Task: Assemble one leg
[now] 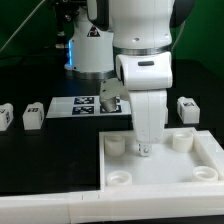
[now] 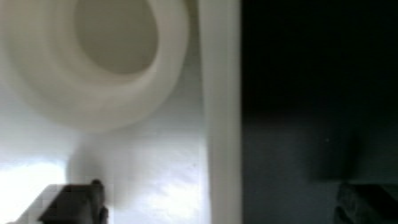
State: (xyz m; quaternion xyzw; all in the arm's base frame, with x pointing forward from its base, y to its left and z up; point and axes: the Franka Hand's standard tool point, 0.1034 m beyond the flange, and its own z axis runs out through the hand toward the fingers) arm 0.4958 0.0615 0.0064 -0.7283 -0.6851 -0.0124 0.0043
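Note:
Three small white legs with square tags lie on the black table: two at the exterior view's left and one at its right. My gripper points down over the back part of the large white tray, between its two back corner sockets. In the wrist view my gripper is open and empty. One dark fingertip is over the tray and the other is over the black table, astride the tray's edge. A round socket shows close by. No leg shows in the wrist view.
The marker board lies flat behind the tray. A grey part of the robot's hand sits tilted over its far end, by the arm. The robot's base stands at the back. The tray has round sockets at its front corners.

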